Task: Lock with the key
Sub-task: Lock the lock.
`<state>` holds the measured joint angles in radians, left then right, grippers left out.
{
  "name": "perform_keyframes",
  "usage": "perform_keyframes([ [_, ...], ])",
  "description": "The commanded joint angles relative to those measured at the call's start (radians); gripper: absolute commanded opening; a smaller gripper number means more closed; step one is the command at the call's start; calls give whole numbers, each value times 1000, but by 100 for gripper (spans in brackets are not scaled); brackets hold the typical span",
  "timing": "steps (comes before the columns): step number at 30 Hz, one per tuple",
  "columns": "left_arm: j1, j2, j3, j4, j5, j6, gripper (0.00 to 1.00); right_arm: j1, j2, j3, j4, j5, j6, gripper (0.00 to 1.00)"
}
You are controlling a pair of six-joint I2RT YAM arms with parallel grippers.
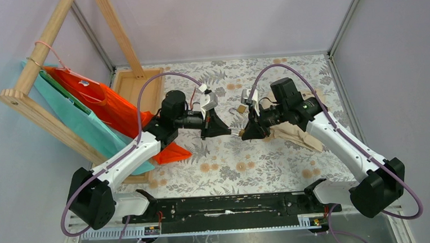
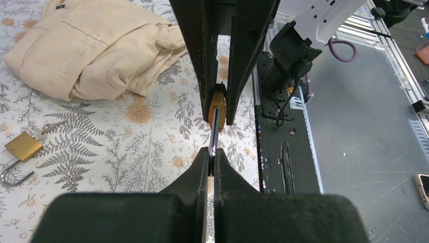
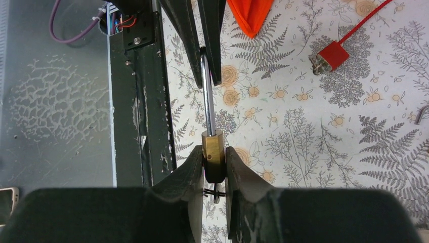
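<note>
The red padlock [image 3: 332,54] lies on the floral tabletop with its thin red cable [image 3: 365,20] running away; no gripper touches it. It is hidden in the top view. My right gripper [image 3: 214,157] is shut on a small brass padlock [image 3: 213,154], with a key ring [image 3: 215,193] hanging behind its body. The steel shackle [image 3: 207,96] points at my left gripper [image 2: 213,154], which is shut on the shackle's end. Both grippers meet tip to tip above the table's middle, the left [image 1: 226,132] and the right [image 1: 243,133].
A second brass padlock [image 2: 23,146] with open shackle lies on the table [image 1: 240,108]. A beige cloth bag [image 2: 91,45] lies under the right arm. An orange bag [image 1: 107,105], a teal bag [image 1: 77,116] and a wooden rack [image 1: 44,44] stand left.
</note>
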<state>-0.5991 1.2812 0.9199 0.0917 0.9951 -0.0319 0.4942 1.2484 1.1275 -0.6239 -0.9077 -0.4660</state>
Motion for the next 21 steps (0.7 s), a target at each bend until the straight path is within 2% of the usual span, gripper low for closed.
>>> perform_keyframes([
  [1, -40, 27, -24, 137, 39, -47, 0, 17, -11, 10, 302, -64, 78, 0],
  [10, -72, 46, -58, 140, 31, -33, 0, 19, -3, -8, 450, -60, 152, 0],
  [18, -107, 86, -63, 160, 36, -52, 0, 27, -29, -34, 492, -63, 169, 0],
  [21, -105, 81, -69, 173, 37, -64, 0, 26, -45, -52, 468, -45, 128, 0],
])
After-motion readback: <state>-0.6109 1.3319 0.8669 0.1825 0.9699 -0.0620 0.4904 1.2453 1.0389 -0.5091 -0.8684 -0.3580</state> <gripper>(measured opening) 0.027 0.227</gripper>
